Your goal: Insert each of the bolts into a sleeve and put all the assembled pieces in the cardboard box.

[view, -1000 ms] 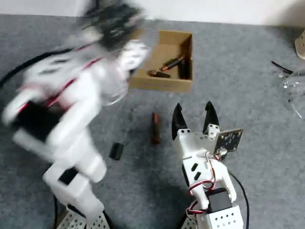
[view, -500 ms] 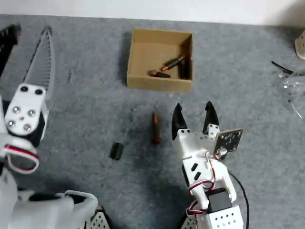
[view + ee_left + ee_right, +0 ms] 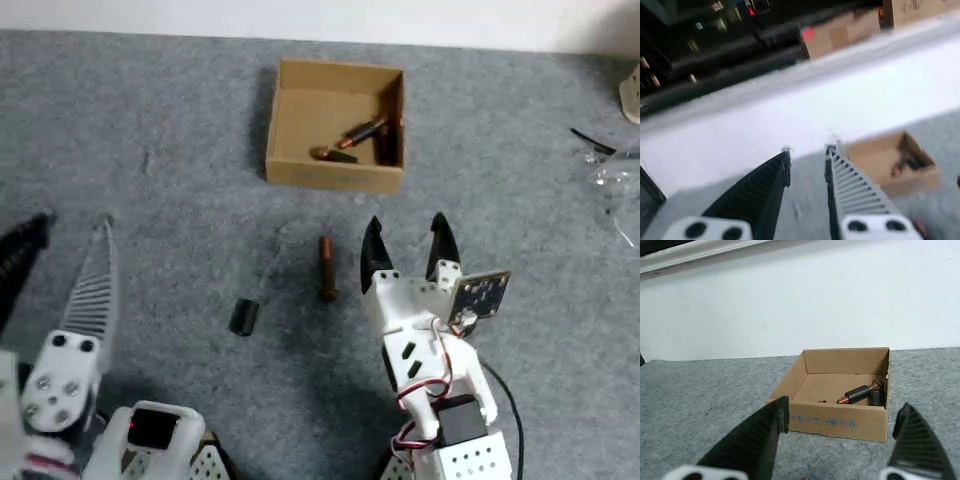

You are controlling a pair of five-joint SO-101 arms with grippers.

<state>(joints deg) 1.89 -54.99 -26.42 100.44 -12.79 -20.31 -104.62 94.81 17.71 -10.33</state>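
Observation:
A copper bolt (image 3: pixel 326 267) lies on the grey mat below the cardboard box (image 3: pixel 300 170), and a black sleeve (image 3: pixel 244 317) lies to its lower left. Inside the box rest assembled pieces (image 3: pixel 358 133) (image 3: pixel 857 393). My right gripper (image 3: pixel 406 243) (image 3: pixel 842 427) stands open just right of the bolt, empty, facing the box (image 3: pixel 835 422). My left gripper (image 3: pixel 62 238) (image 3: pixel 807 155) is open and empty at the far left, well away from the sleeve. The box (image 3: pixel 890 162) sits off to one side in the left wrist view.
Clear glasses and a black wire (image 3: pixel 610 165) lie at the right edge of the mat. A white wall (image 3: pixel 800 300) runs behind the box. Open grey mat lies between the two arms.
The left arm has swung from over the box back to the far left and then drawn down toward the near edge. The right arm, bolt and sleeve have stayed put.

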